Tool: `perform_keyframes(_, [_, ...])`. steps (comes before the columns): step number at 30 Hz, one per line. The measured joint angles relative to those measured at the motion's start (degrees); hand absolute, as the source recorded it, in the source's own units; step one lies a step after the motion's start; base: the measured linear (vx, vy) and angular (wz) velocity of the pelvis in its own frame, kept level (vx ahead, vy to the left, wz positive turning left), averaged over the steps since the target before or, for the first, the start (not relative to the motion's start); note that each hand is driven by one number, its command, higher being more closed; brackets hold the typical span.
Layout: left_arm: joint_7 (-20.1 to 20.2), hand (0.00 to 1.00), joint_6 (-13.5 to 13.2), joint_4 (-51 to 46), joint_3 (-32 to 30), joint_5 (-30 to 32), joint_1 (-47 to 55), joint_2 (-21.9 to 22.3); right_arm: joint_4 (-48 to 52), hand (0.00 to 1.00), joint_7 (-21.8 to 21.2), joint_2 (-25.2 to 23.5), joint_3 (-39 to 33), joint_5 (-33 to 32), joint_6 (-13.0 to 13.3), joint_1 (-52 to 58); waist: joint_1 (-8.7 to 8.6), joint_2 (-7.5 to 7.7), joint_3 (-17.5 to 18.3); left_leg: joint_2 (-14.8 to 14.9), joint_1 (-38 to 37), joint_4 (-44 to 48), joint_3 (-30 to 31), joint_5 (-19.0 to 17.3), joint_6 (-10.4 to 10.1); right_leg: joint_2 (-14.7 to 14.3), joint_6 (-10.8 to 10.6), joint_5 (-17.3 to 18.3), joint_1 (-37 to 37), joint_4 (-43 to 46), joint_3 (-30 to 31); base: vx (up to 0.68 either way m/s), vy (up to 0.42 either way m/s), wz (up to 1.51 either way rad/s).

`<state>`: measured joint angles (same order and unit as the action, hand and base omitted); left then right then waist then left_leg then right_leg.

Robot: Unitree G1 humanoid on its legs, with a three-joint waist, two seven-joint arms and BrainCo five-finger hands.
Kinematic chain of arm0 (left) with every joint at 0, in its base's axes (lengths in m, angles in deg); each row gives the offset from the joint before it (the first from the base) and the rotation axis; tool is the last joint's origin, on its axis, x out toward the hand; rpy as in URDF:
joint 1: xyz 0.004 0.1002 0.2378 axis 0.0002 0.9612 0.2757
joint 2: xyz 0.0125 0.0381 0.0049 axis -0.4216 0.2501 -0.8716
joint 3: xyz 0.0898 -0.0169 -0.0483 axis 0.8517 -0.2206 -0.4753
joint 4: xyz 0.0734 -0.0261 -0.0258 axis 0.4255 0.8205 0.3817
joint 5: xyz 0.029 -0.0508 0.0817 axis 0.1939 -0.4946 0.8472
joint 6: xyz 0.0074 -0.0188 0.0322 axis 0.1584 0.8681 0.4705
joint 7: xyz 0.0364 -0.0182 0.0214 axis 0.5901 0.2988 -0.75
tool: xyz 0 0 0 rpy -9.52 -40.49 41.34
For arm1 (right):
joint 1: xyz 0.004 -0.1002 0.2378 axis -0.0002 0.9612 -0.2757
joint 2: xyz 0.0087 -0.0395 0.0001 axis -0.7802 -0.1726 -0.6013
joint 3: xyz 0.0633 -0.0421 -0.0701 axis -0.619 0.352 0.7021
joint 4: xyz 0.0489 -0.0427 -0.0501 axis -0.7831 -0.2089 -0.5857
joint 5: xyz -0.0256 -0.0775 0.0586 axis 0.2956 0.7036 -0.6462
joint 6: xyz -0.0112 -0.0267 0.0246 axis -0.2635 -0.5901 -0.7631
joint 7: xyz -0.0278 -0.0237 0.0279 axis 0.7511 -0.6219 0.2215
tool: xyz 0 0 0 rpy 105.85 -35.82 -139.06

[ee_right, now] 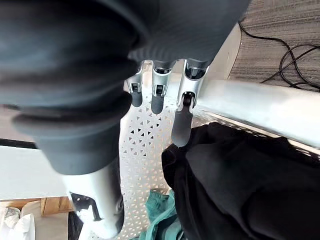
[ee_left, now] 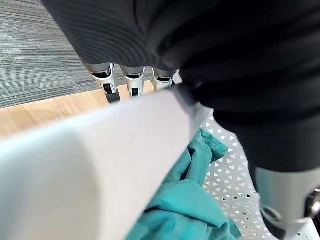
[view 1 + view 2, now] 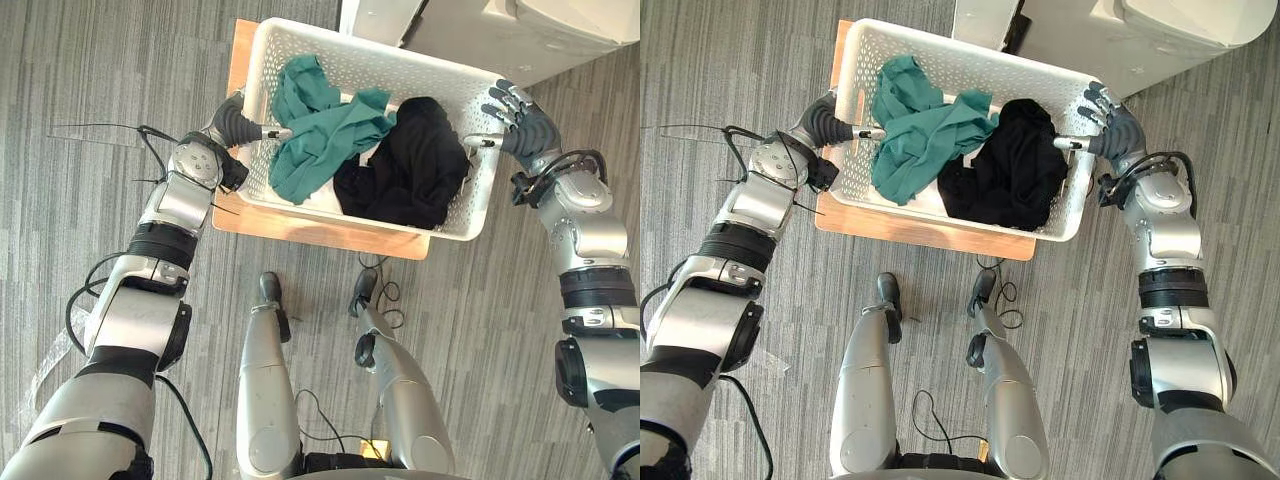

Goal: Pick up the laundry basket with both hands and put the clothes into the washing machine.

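laundry basket (image 3: 380, 60): white, perforated, sitting flat on a low wooden table (image 3: 320, 230). It is lying between the two robot hands, one at each short end.
clothes: a green garment (image 3: 320, 135) is lying crumpled in the basket's left half and a black garment (image 3: 410, 165) is bunching in the right half. The two are touching in the middle, both inside the walls.
left robot hand (image 3: 238, 124): pressing against the basket's left rim, with the rim running right across its wrist view. Cannot tell whether it is closing on the rim.
right robot hand (image 3: 518, 118): sitting at the basket's right rim. Its fingers (image 1: 181, 125) are spreading loosely, only lightly bent, and hanging over the rim just beside the black garment. The thumb is pointing inward over the edge. It is not clamping anything.
washing machine (image 3: 520, 30): white body standing just past the basket's far right corner.
floor (image 3: 80, 80): grey striped carpet lying all round the table.
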<state>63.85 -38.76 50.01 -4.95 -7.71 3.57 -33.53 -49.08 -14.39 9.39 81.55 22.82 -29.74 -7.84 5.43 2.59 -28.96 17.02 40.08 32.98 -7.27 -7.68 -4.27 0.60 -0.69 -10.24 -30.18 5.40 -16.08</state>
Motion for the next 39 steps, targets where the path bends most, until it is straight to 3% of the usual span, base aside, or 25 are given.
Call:
perform_keyframes(9, [0.03, 0.0, 0.33, -0.12, -0.92, 0.96, 0.13, 0.45, -1.0, 0.0, 0.3, 0.1, -6.87, 0.91, -0.38, 1.49, -0.09, 0.07, 0.04, -0.19, -0.11, 0.1, 0.15, 0.0, 0.01, 0.33, -0.32, 0.37, 0.07, 0.59, -0.33, 0.0, 0.002, 0.02])
perform_keyframes(16, [0.02, 0.0, 0.33, -0.11, -2.42, 0.9, 0.34, 1.3, -8.13, 0.0, 0.16, 2.19, -9.66, 0.74, -0.53, 1.16, -0.19, 0.07, 0.04, -0.1, -0.12, 0.44, 0.18, -0.04, 0.02, 0.37, -0.75, 0.71, -0.18, 1.39, -0.28, 0.0, 0.0, 0.0])
perform_keyframes(24, [-0.02, 0.0, 0.28, 0.28, -2.31, 0.89, 0.3, 1.68, -20.94, 0.0, -0.87, 3.05, -9.31, 0.57, -0.68, -1.49, -0.13, 0.07, 0.04, -0.26, 0.48, 0.15, -0.14, -0.02, 0.03, 0.57, -0.72, 1.07, -1.15, 1.45, -0.11, 0.0, -0.001, 0.0])
perform_keyframes(30, [-0.07, 0.0, -0.52, 2.86, -2.29, 0.88, -2.54, 2.23, -27.9, 0.0, -2.2, 2.05, -3.58, 0.94, -0.92, -4.88, 0.02, 0.06, 0.03, -0.49, 1.17, -0.09, 0.16, 0.02, 0.04, 0.65, -0.45, 0.86, -1.78, 1.47, -0.35, 0.02, 0.003, 0.01])
perform_keyframes(39, [-0.19, 0.0, -1.3, 5.3, -2.27, 0.88, -5.0, 2.23, -30.98, 0.0, -0.94, 1.45, -1.66, 0.5, -0.87, -7.87, -0.21, 0.05, 0.03, -1.03, 2.0, -0.05, 0.74, 0.09, 0.15, 1.07, -0.49, 0.9, -2.2, 1.4, -0.83, 0.0, 0.007, 0.02])
